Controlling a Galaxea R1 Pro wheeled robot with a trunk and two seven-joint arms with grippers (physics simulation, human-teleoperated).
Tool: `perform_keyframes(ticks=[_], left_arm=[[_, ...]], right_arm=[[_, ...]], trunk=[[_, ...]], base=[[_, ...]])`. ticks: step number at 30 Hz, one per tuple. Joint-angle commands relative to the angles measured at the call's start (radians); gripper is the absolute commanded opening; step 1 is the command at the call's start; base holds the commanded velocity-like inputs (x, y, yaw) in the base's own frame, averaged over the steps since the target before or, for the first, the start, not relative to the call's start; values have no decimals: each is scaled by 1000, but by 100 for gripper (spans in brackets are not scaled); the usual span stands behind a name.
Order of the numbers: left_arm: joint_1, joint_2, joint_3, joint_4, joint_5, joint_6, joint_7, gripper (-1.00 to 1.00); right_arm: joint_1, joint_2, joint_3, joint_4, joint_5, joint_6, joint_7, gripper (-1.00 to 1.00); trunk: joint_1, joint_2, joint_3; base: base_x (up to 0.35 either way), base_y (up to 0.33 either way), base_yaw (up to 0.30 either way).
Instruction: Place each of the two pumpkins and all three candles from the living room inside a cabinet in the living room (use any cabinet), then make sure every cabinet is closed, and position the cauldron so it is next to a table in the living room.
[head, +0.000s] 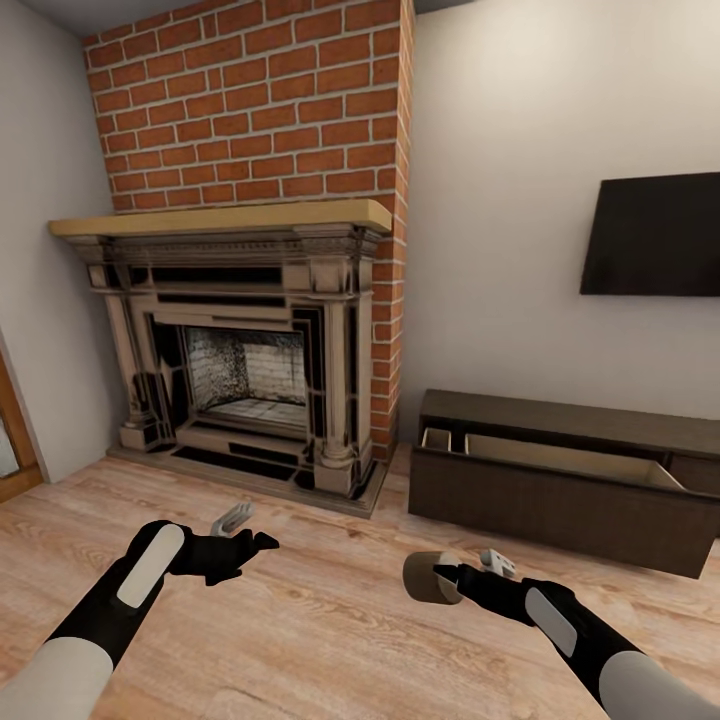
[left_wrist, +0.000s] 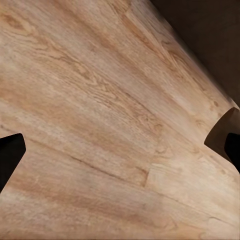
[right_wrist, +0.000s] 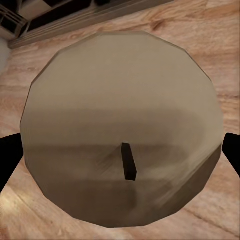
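My right gripper (head: 447, 580) is shut on a cream-beige candle (head: 424, 577), held sideways above the wood floor. In the right wrist view the candle (right_wrist: 120, 115) looms large, its black wick (right_wrist: 129, 161) facing the camera, with a dark fingertip (right_wrist: 10, 160) at each side. To the right, against the wall, stands the dark-brown cabinet (head: 560, 505). One wide drawer (head: 560, 455) is pulled out, showing a pale divided interior. My left gripper (head: 245, 531) hangs open over the floor with nothing in it. Between its fingertips (left_wrist: 9, 157) there is only plank floor.
A stone-coloured fireplace (head: 240, 350) with a red brick chimney (head: 250, 100) stands ahead on the left. A black television (head: 655, 235) hangs on the wall above the cabinet. Light wood floor (head: 330, 620) lies between me and the cabinet.
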Motion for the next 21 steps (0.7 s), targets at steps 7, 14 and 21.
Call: perform_keyframes(ticks=[7,14,21], left_arm=[[-1,1,-3,-1,10,1,10,100],[-1,1,-3,-1,12,1,10,100],[-1,1,-3,-1,12,1,10,100]], right_arm=[[0,-1,4,-1,-6,3,-4,-100],[-1,0,4,-1,-6,3,-7,-100],[-1,0,4,-1,-6,3,-9,-100]], trunk=[[-27,49,9],[-54,98,20],[-81,147,30]], base=[[0,0,0],[0,0,0],[0,0,0]])
